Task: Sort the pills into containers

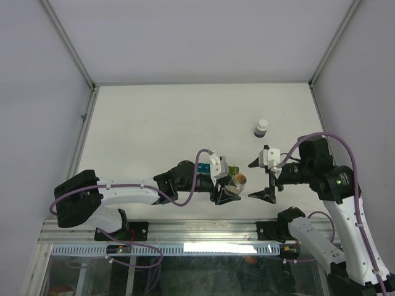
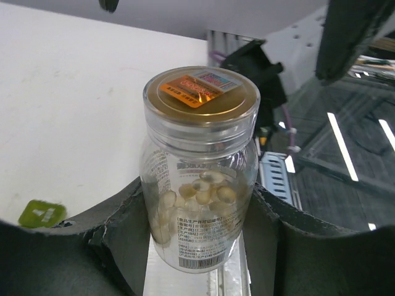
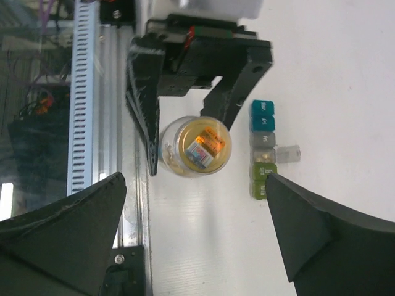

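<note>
The left gripper [image 1: 228, 192] is clamped on a clear bottle [image 3: 195, 147], one finger pressed to each side, and holds it upright near the table's [image 1: 185, 123] near edge with its gold lid [image 2: 200, 92] on. The pills [image 2: 203, 191] sit heaped in its lower half. The right gripper [image 1: 253, 180] faces the bottle from the right with its jaws spread wide and empty. In the right wrist view the lid lies on the line midway between the two fingers, a little ahead of the tips, so it looks lined up for a straight advance and a grip on the lid. That reads as the step in hand: opening the bottle. The strip [image 3: 263, 148] lies flat just beside the bottle on the side away from the edge. Its long axis runs across the right gripper's opening, and one grey compartment has its flap open. The right arm is the free one, and it is close to both.
</note>
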{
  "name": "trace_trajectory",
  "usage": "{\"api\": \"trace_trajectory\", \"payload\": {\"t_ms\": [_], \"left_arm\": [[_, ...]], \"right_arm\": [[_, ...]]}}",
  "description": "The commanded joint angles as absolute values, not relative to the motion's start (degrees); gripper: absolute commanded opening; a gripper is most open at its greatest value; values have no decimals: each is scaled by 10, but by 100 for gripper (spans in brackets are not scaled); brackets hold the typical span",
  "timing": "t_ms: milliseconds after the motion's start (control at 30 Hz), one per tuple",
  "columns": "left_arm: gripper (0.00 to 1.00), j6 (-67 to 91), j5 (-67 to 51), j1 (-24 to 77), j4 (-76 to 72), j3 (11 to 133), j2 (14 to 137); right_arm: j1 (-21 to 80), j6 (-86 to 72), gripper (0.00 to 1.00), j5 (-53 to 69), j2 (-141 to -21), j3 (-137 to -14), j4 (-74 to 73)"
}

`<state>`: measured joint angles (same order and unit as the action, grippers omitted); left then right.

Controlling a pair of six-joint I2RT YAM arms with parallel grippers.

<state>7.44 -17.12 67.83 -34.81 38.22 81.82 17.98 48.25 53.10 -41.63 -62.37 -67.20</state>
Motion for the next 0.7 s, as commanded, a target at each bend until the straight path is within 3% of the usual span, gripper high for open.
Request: {"api": "trace_trajectory", "payload": {"t_ms": [0, 300, 667], "left_arm": [[0, 43, -315, 677, -369, 375, 777], [0, 21, -370, 675, -325, 426, 814], [0, 23, -383, 676, -325, 453, 850]], "right_arm": [[178, 725, 97, 643, -404, -651, -820], [184, 745, 88, 705, -456, -638, -833], [231, 660, 74, 654, -442, -589, -756]]}}
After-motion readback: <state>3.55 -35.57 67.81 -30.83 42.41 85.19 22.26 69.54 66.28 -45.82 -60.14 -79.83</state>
